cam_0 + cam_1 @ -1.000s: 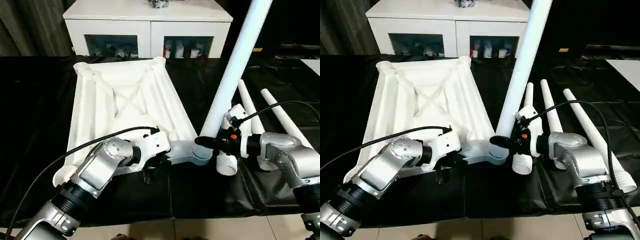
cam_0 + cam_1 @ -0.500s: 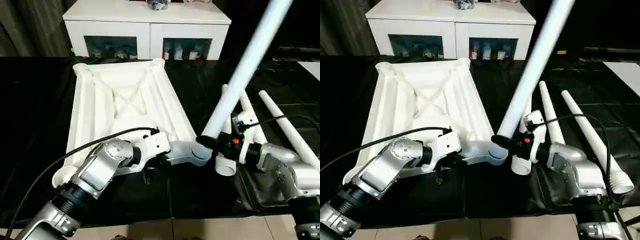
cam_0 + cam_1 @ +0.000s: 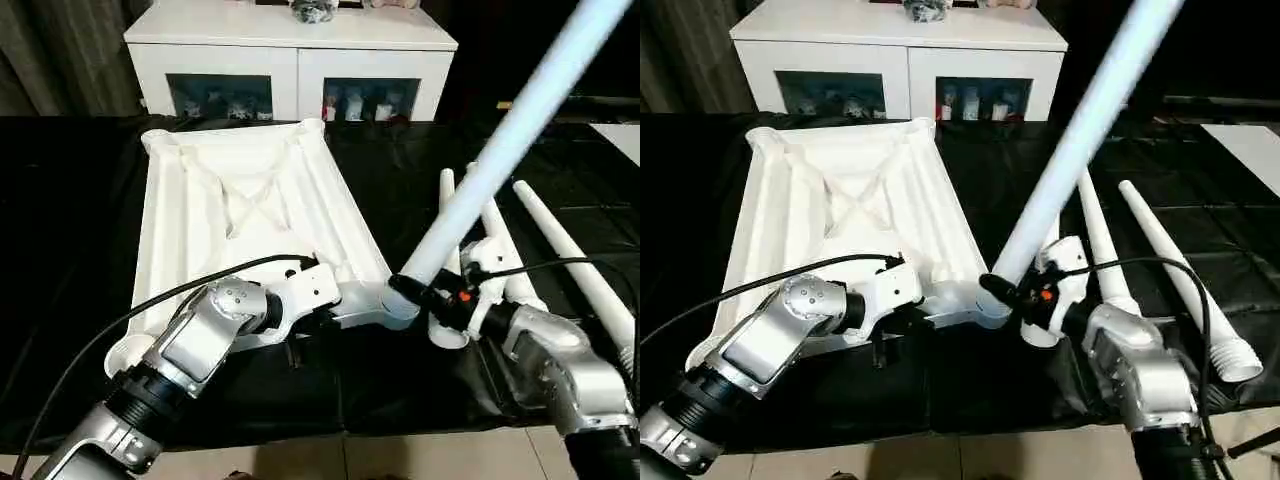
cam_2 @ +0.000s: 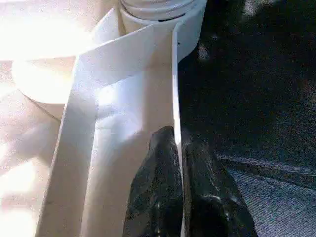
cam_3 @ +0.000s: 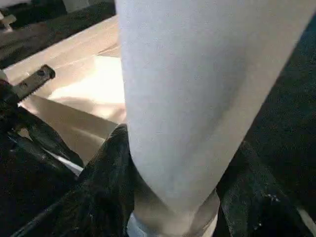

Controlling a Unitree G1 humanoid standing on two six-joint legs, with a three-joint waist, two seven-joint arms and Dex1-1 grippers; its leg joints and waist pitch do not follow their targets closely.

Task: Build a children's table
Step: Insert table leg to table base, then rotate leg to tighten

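Observation:
The children's table top (image 3: 240, 200) lies upside down on the black work table, ribs and X-brace facing up. My left gripper (image 4: 180, 163) is shut on a thin rim wall of the top, just left of its near right corner socket (image 3: 385, 305). A long white leg (image 3: 500, 160) rises from that socket and leans up and to the right. My right gripper (image 3: 425, 292) is shut on the leg's base just above the socket, one black finger (image 5: 108, 177) on each side of the tube.
Three more white legs (image 3: 1095, 235) (image 3: 1170, 270) (image 3: 495, 240) lie side by side on the black cover right of the top, close to my right arm. A white cabinet (image 3: 290, 60) with glass doors stands behind the table. The table's front edge runs just below my forearms.
The held leg has tipped from nearly upright to a strong lean to the right, its foot staying at the corner socket. My right forearm swung nearer. The left gripper kept its hold.

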